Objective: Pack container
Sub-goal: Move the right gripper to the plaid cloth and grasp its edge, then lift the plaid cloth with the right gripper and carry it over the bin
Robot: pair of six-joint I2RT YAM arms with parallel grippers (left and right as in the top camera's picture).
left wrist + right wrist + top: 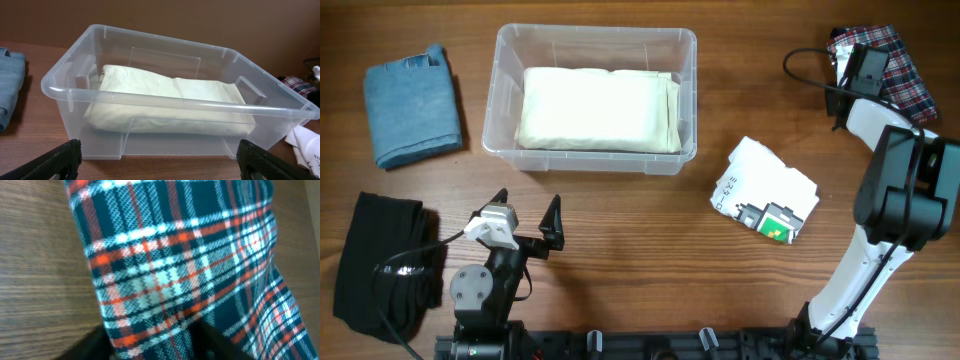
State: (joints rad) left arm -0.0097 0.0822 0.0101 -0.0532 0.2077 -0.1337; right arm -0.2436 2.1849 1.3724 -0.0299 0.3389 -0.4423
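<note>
The clear plastic container stands at the back middle of the table with a folded cream cloth lying in it. In the left wrist view the container fills the frame with the cream cloth inside. My left gripper is open and empty, in front of the container and apart from it; its fingertips frame the bottom of the left wrist view. My right gripper is at the far right, down on a red, white and dark plaid cloth. A fold of the plaid cloth sits between its fingers.
A folded blue cloth lies at the back left. A black cloth lies at the front left beside the left arm. A white garment with a printed tag lies right of the container. The blue cloth's edge shows in the left wrist view.
</note>
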